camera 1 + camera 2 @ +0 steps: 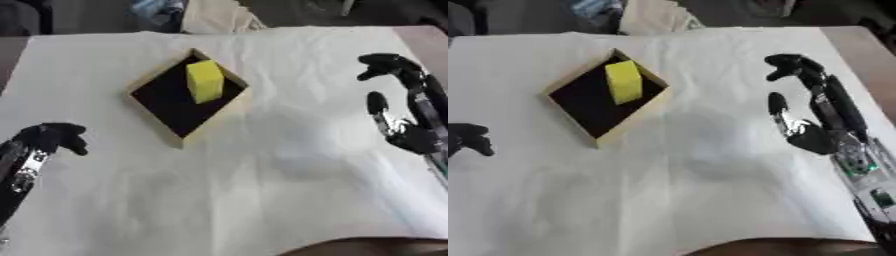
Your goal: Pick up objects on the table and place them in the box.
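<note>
Yellow block [205,80], a plain cube, lies inside the box [154,77], resting in the upper part of the dark interior close to the far corner, sitting flat on the floor there; the box is shallow, pale-rimmed and black-floored, and sits turned like a diamond on the white cloth [262,190] that covers the table, left of the middle and toward the far side; the cloth is creased and carries nothing else that can be made out; the left hand [54,137] shows at the left edge, well apart from the box and nearer the camera than it, its fingers curled inward over the cloth and holding nothing; the right hand [808,131] hangs over the right side of the cloth, well apart from the box, its fingers long and relaxed with the tips hooked toward the box, the thumb standing separately below them, and nothing between thumb and fingers; a dark rounded shape [367,247] cuts across the bottom edge of both views.
</note>
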`<state>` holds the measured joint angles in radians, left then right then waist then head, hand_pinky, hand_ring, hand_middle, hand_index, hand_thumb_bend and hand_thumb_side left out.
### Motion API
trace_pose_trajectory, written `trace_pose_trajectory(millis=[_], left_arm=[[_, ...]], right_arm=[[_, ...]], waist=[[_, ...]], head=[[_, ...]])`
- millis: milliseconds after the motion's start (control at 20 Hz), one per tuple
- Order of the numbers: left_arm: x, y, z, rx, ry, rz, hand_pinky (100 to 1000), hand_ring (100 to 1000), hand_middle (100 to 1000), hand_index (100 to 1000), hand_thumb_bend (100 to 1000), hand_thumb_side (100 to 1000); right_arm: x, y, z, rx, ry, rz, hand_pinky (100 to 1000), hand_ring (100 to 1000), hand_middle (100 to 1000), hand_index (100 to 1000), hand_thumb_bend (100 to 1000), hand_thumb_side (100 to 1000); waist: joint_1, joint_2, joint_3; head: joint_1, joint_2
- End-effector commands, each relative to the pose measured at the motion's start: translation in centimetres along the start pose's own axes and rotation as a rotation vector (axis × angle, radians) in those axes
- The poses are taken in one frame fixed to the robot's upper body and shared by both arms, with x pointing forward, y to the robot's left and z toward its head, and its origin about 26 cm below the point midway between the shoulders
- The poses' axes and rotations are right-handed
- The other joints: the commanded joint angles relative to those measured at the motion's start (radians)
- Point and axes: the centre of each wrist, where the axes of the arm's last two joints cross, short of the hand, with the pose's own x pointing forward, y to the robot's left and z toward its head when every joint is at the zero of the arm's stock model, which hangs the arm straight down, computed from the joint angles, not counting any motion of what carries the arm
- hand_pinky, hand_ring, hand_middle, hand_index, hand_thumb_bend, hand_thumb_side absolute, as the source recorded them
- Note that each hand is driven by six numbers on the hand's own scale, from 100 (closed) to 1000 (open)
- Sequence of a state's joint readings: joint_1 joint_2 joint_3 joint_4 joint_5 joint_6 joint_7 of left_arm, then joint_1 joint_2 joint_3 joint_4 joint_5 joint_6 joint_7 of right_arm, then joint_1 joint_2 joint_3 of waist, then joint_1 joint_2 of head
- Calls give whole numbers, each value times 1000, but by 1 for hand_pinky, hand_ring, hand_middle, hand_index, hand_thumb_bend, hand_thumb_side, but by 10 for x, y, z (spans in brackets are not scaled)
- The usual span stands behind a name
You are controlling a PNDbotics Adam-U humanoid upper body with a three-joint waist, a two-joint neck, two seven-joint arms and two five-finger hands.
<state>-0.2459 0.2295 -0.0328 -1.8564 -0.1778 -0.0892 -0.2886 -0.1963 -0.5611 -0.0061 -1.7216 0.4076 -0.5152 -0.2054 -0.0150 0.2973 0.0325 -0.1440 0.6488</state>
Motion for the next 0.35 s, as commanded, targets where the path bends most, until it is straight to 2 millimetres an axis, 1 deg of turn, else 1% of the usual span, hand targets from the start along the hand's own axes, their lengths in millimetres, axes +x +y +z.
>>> trace_pose_trajectory(millis=[50,150,200,300,350], left_arm=[[3,5,1,9,-7,-27,801,571,559,739,211,942],[2,5,2,3,-3,-27,801,571,559,739,211,942],[1,4,2,1,-2,-28,801,571,559,739,211,942],[1,5,3,-1,-1,-30,801,571,559,739,211,942],[1,5,3,-1,-1,-30,800,565,552,733,209,944]], right_arm=[[16,6,6,-53,53,-80,773,659,799,898,100,900],[28,15,16,-63,98,-147,773,659,799,898,100,900],[35,19,17,-72,109,-179,773,659,799,898,100,900],[47,18,15,-81,115,-224,773,659,799,898,100,900],[51,16,14,-81,116,-240,767,647,790,879,100,916]], waist=[[0,-18,-1],[-3,-23,2],[-5,-24,3],[-7,-25,4],[-7,-25,3]], head=[[2,1],[-2,6],[-3,8],[-3,9],[-3,8]])
